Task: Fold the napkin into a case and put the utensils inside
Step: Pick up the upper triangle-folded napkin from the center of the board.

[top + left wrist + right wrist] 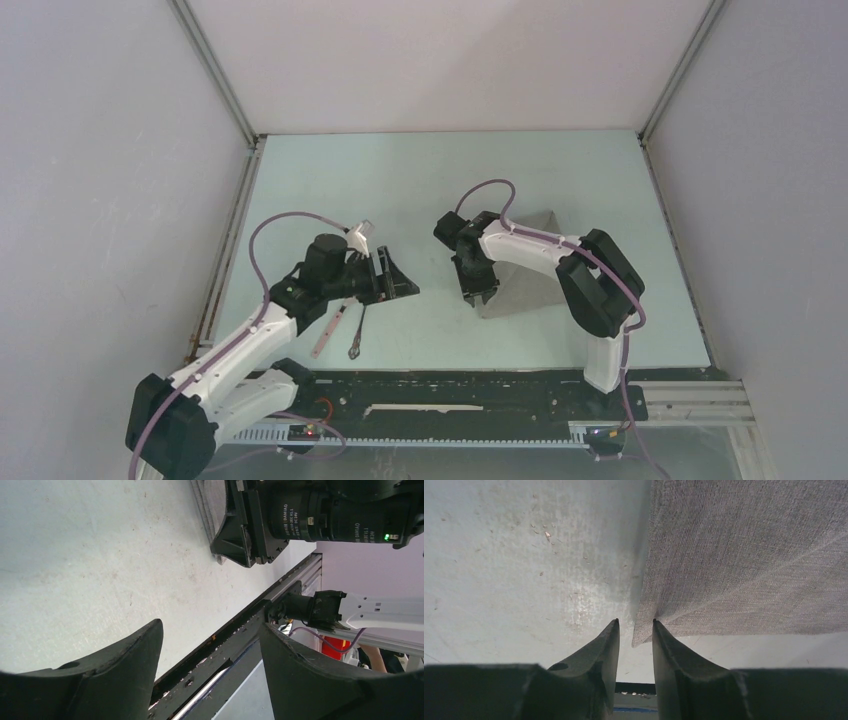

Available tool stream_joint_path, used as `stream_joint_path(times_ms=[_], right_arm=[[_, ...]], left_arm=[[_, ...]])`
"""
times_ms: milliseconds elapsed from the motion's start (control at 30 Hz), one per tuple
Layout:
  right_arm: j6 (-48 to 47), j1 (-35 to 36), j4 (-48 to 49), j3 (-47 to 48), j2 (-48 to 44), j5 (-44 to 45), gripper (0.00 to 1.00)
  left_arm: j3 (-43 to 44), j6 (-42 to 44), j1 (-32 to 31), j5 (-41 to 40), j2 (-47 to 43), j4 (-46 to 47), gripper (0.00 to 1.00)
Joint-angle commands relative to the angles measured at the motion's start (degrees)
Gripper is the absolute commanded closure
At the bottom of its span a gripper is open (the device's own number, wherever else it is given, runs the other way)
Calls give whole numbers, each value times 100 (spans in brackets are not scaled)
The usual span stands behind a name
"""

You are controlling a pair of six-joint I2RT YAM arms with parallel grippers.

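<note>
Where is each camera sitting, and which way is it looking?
Top external: up high behind, looking down at the table; left arm and right arm show.
Left wrist: on the left arm, facing sideways toward the right end effector; left end effector shows.
Right wrist: on the right arm, facing down; right end effector shows.
All three share the napkin.

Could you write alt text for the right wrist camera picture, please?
The right end effector, its two dark fingers a narrow gap apart, sits at the corner of a grey woven napkin lying on a pale, speckled table. Cloth fills the upper right, bare table the left.
</note>
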Motion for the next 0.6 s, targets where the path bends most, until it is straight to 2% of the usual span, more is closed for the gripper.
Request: stream_joint_path(times_ms=[0,567], right_arm=[[-7,30,-202,147,-14,131,61],[-119,-58,132,-152,210,46,55]], left_arm=[[-89,46,84,187,68,259,24],[-176,-2,225,352,172,387,24]])
